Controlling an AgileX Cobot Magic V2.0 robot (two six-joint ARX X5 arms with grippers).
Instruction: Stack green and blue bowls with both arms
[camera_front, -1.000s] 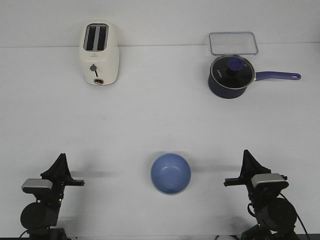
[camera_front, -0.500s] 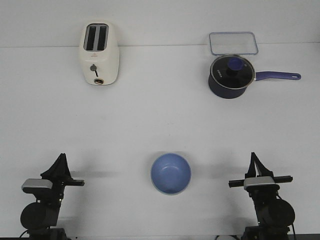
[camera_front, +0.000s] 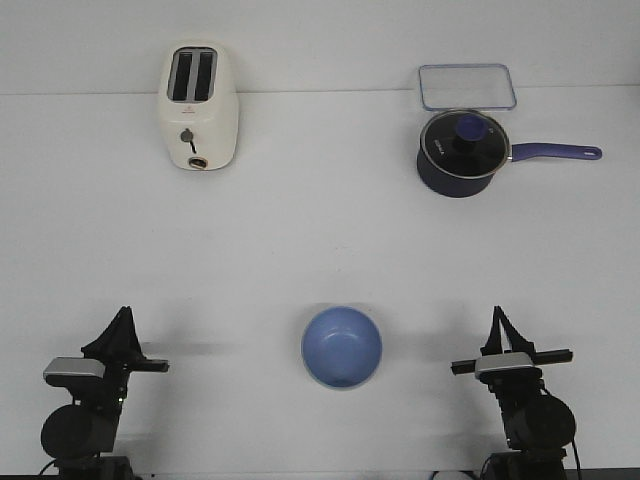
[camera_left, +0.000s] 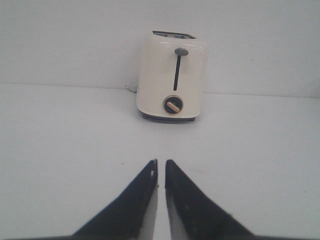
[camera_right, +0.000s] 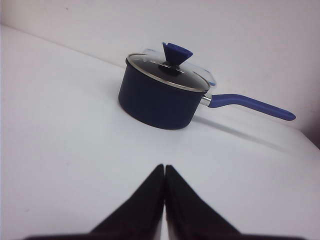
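Blue bowl (camera_front: 342, 347) sits at 6 o'clock on the worktop (camera_front: 320, 240), btwn both arms; green bowl isn't visible, possibly nested under it. Left gripper (camera_left: 160, 172): jaws nearly pressed together, holding nothing. Right gripper (camera_right: 164, 175): jaws pressed together, empty. Best now: retreat straight, w/o nudging the bowl. Vs a second ago, right arm has swung round; left hasn't moved.

White table (camera_front: 320, 230) fills nearly the whole front view; plain white wall (camera_front: 330, 40) rises behind its far edge. Light even and diffuse, shadows soft and short. At far left stands a cream toaster (camera_front: 199, 108); at far right, a dark blue lidded saucepan (camera_front: 462, 153), a clear rectangular container (camera_front: 466, 86) just behind it.
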